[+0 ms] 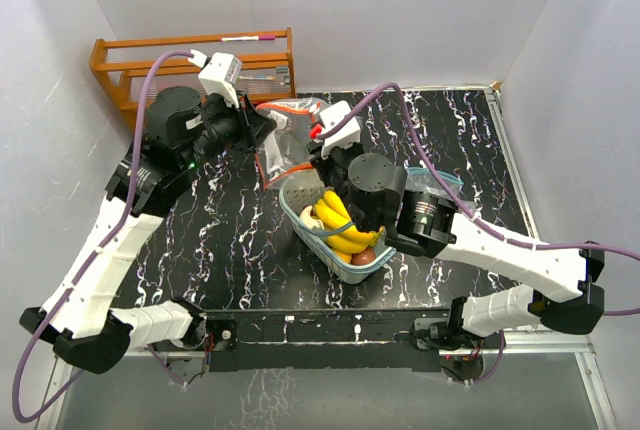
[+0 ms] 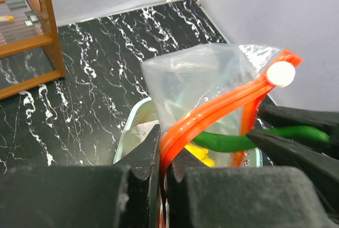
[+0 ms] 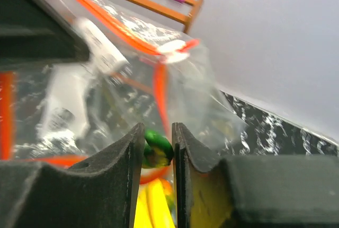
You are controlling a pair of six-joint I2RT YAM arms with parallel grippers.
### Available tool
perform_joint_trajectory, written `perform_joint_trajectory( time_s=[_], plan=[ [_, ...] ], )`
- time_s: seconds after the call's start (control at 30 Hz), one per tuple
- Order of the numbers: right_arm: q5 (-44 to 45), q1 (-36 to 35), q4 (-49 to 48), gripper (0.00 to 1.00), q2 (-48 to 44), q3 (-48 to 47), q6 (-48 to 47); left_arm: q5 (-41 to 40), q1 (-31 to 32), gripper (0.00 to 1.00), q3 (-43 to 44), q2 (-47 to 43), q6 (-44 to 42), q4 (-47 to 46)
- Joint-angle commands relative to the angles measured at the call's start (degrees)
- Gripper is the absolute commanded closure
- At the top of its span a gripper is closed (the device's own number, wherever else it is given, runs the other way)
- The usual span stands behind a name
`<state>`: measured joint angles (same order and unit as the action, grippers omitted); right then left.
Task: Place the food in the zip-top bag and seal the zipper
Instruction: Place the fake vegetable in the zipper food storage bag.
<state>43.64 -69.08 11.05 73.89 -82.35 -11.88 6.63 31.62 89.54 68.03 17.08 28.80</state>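
Note:
My left gripper (image 2: 164,139) is shut on the orange zipper edge of the clear zip-top bag (image 2: 201,79) and holds it up above the table; its white slider (image 2: 280,74) sits at the far corner. In the top view the bag (image 1: 285,145) hangs between both grippers. My right gripper (image 3: 158,142) is partly open around the long green pepper (image 3: 159,149) at the bag's mouth; the pepper also shows in the left wrist view (image 2: 233,142). Yellow bananas (image 1: 335,222) lie in the teal mesh basket (image 1: 360,268) below, with a small red fruit (image 1: 364,256). The mango is hidden.
A wooden rack (image 1: 190,62) stands at the back left, close behind my left gripper (image 1: 255,135). White walls close in the black marble table (image 1: 230,240) on three sides. The right gripper (image 1: 325,162) hovers over the basket's far end.

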Motion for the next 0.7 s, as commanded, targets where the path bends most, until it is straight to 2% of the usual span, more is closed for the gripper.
perform_joint_trajectory(
  time_s=[0.0,0.17,0.27,0.33,0.43,0.57,0.67],
  plan=[
    [10.97,1.88,2.63,0.68,-2.09,1.82,7.24,-0.65,0.03,1.00,2.83,-2.97,-0.61,0.08],
    [3.52,7.26,10.31,0.50,-2.41,2.29,18.17,-0.20,0.02,1.00,0.82,-4.31,-0.14,-0.94],
    [-1.31,7.91,10.54,0.37,-0.92,2.77,20.10,1.45,-0.02,1.00,-1.51,-4.30,0.89,-2.74],
    [-4.26,7.91,10.41,0.35,0.31,2.48,20.90,2.18,-0.03,1.00,-2.50,-3.70,1.18,-3.20],
    [-10.35,7.92,8.46,0.24,0.67,2.80,21.58,1.38,-0.03,1.00,-3.77,-2.85,0.63,-3.22],
    [-18.48,7.92,4.87,0.21,-0.86,4.55,22.43,-1.98,-0.04,1.00,-8.13,-2.51,-0.24,-4.19],
    [-21.37,7.92,3.93,0.21,-1.37,5.26,23.03,-3.19,-0.02,1.00,-10.77,-1.83,-0.45,-4.58]
  ],
)
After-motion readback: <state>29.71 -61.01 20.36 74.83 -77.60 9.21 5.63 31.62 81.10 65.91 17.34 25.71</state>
